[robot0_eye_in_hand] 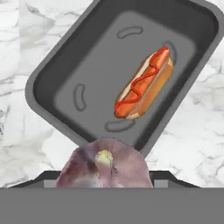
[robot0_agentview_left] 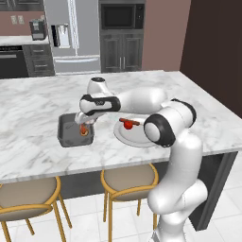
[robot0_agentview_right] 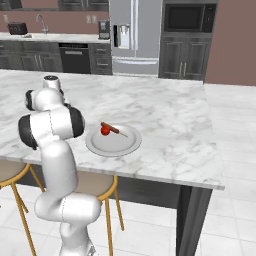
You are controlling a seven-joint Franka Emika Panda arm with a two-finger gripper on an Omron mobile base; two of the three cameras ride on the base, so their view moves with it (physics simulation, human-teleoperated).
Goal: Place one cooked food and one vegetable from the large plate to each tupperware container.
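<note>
A grey tupperware container (robot0_eye_in_hand: 65, 74) lies on the marble counter with a hot dog (robot0_eye_in_hand: 144, 85) inside, towards one end. My gripper (robot0_agentview_left: 84, 122) hangs just above this tub (robot0_agentview_left: 66, 134), shut on a purplish round vegetable (robot0_eye_in_hand: 105, 168) that hides the fingertips. To the tub's right sits the large plate (robot0_agentview_left: 137, 137), which also shows in the right base view (robot0_agentview_right: 120, 147). On it lie a red tomato (robot0_agentview_right: 105, 130) and a thin brown sausage (robot0_agentview_right: 112, 128).
The marble island counter (robot0_agentview_left: 33, 104) stretches wide to the left and behind the tub. Round stools (robot0_agentview_left: 130, 179) stand under its front edge. A fridge (robot0_agentview_left: 73, 33) and dark cabinets line the far wall.
</note>
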